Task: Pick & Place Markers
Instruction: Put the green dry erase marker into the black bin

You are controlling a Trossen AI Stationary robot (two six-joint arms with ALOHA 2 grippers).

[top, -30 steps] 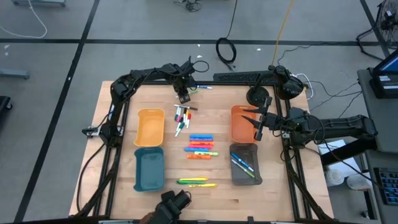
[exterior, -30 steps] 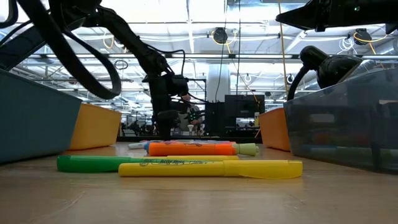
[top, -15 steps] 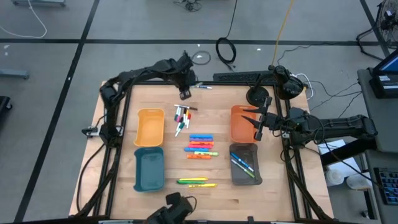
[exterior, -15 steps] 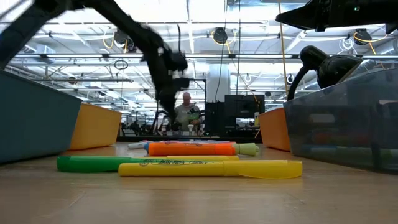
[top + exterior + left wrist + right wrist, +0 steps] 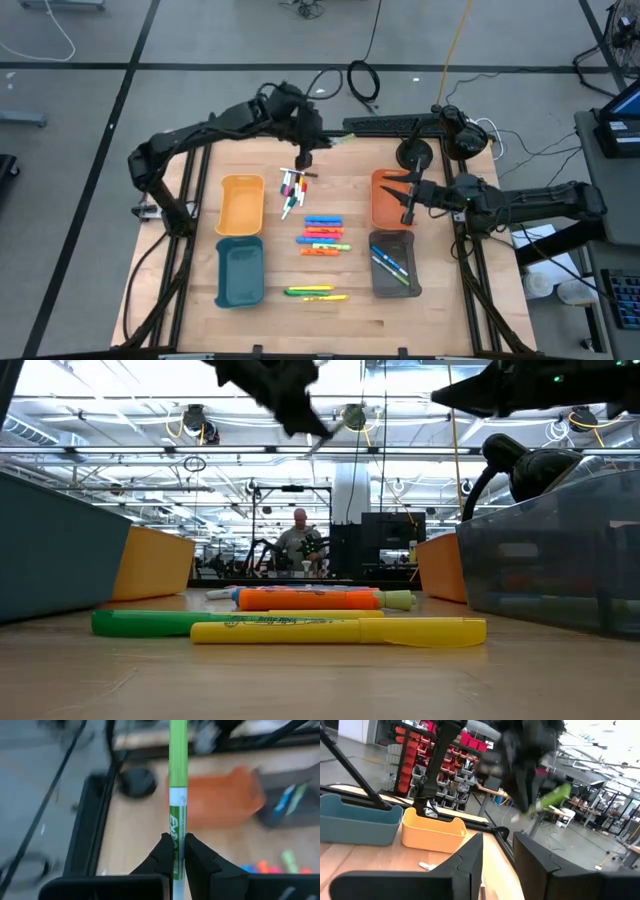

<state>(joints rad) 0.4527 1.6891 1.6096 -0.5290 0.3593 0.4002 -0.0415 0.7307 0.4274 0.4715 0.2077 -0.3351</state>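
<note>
My left gripper (image 5: 312,141) (image 5: 176,847) is raised above the table's far middle, shut on a thin white marker with a green cap (image 5: 178,755). That marker (image 5: 341,139) points toward the orange tray (image 5: 388,199). In the low view the gripper (image 5: 290,400) is high up. The right wrist view shows the same marker (image 5: 550,797). My right gripper (image 5: 408,203) (image 5: 497,851) hovers open over the orange tray. Thin markers (image 5: 291,189), highlighters (image 5: 322,235) and a yellow and a green one (image 5: 315,292) lie flat on the table. My left gripper pinches the marker's white barrel (image 5: 176,827) between its two fingers, some way behind the green cap. The marker lies along the fingers and sticks out forward past them, cap end first. It is lifted clear of the table.
A yellow tray (image 5: 241,203) and a teal tray (image 5: 240,272) stand on the left. A grey tray (image 5: 393,262) at the right holds a blue and a green marker. A black round base (image 5: 415,155) stands beyond the orange tray. A person (image 5: 299,540) shows in the room behind.
My left gripper has risen from table height at the far end of the thin-marker cluster to high above it. It has shifted toward the right and far edges and now points at the orange tray.
</note>
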